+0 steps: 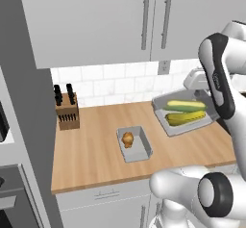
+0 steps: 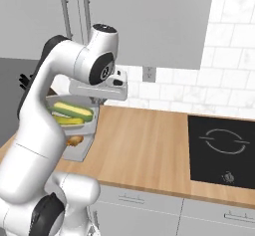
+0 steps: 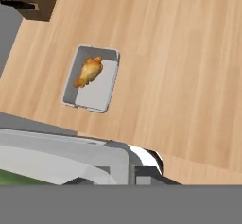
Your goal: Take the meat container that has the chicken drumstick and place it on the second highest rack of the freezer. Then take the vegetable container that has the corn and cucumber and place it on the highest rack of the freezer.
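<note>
Left base view: raised arm's gripper (image 1: 204, 95) clamps the vegetable container (image 1: 169, 121) above the counter (image 1: 91, 155).

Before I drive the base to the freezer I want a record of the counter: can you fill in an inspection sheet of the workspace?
Surface: wooden counter, bare apart from the things below.
Job's things: meat container flat on the counter, chicken drumstick inside; vegetable container raised off the counter and tilted, with cucumber and corn inside.
Clutter: knife block against the tiled wall.
Grippers: gripper above the vegetable container, jaws shut on its rim.
Cables: nothing seen.
Surroundings: grey wall cabinets, wall outlet, black cooktop to the right.
</note>
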### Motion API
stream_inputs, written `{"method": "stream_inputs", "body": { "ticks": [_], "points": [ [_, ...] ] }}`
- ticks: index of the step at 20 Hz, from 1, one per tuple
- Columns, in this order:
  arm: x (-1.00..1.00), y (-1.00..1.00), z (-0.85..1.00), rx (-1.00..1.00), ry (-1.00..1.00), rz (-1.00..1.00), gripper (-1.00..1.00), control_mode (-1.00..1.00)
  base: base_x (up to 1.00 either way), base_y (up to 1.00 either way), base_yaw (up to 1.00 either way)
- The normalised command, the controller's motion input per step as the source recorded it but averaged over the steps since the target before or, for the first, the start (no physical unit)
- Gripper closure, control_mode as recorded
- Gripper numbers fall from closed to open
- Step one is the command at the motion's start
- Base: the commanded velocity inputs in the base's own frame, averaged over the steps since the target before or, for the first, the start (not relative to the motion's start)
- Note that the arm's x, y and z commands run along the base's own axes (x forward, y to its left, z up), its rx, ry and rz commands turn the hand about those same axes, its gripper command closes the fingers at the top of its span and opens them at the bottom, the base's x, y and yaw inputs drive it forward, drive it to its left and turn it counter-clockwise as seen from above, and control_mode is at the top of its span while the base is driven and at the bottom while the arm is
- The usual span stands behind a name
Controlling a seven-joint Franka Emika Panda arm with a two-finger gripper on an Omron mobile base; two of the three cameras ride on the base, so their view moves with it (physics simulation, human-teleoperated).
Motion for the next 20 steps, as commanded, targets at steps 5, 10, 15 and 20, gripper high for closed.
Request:
{"method": "stream_inputs", "body": {
  "ticks": [5, 10, 15, 20],
  "points": [
    [-0.01, 0.0, 0.0, 0.0, -0.02, -0.02, 1.0, 1.0, 0.0, 0.0, 0.0],
    [0.0, 0.0, 0.0, 0.0, 0.0, 0.0, 1.0, 1.0, -0.09, 0.0, 0.0],
    [0.0, 0.0, 0.0, 0.0, 0.0, 0.0, 1.0, 1.0, -0.74, 0.0, 0.0],
    [0.0, 0.0, 0.0, 0.0, 0.0, 0.0, 1.0, 1.0, -0.52, 0.03, 0.0]
  ]
}}
